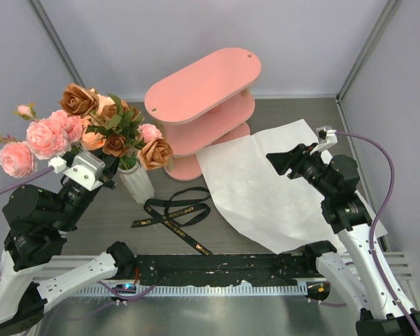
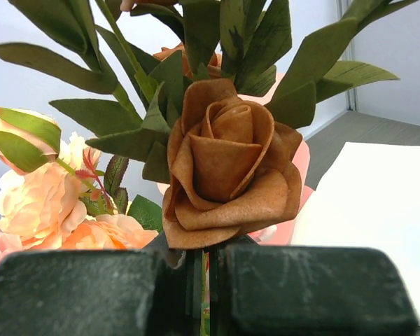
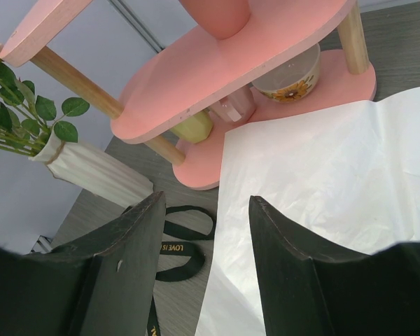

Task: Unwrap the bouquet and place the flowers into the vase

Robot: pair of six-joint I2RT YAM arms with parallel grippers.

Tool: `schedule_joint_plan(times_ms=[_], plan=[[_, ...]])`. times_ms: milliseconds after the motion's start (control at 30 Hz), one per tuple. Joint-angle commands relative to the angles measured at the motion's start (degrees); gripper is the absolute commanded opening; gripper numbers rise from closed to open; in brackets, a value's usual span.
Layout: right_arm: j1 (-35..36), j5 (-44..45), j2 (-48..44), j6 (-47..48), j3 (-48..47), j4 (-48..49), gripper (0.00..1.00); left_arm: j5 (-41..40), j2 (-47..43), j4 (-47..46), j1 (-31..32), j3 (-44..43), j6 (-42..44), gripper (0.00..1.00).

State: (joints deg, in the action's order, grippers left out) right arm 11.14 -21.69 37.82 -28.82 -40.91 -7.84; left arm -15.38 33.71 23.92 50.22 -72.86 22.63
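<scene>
Flowers (image 1: 115, 126): artificial roses in pink, peach and rusty brown on long green stems, standing up from the vase at the left side of the desk.
Left claw (image 1: 110, 168): pressed together on a thin green stem, just below a brown rose head.
Vase (image 1: 136, 183): small white ribbed cylinder, upright, with stems inside. I cannot tell whether every stem is inside.
Ribbon (image 1: 171, 213): black, untied, lying loose on the desk just beside the vase.
Shelf (image 1: 203, 84): pink, oval, three tiers, near the vase and behind it.
Right claw (image 3: 206, 210): fingers apart, holding nothing, above the paper.
Paper (image 1: 266, 189): white wrapping sheet, spread flat on the grey desk (image 1: 294, 112).
Step in hand: the unwrapping looks done. Placing the bunch in the vase seems almost finished.
Next move: probably to part the left claw and draw it away slowly, so that no stem is pulled out and the light vase is not tipped.
</scene>
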Motion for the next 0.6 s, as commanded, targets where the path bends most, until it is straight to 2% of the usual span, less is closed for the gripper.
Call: schedule_joint_plan(times_ms=[0, 400, 567], plan=[[-0.15, -0.45, 0.06, -0.18, -0.58, 2.3, 0.57, 0.78, 0.48, -2.39, -0.12, -1.41, 1.19, 0.0], [-0.06, -0.54, 0.15, -0.36, -0.05, 2.56, 0.57, -3.52, -2.51, -4.93, -0.12, 5.7, -0.4, 0.0], [-0.15, -0.81, -0.03, -0.54, 0.56, 2.65, 0.57, -7.9, -4.62, -7.31, -0.12, 10.45, -1.62, 0.0]])
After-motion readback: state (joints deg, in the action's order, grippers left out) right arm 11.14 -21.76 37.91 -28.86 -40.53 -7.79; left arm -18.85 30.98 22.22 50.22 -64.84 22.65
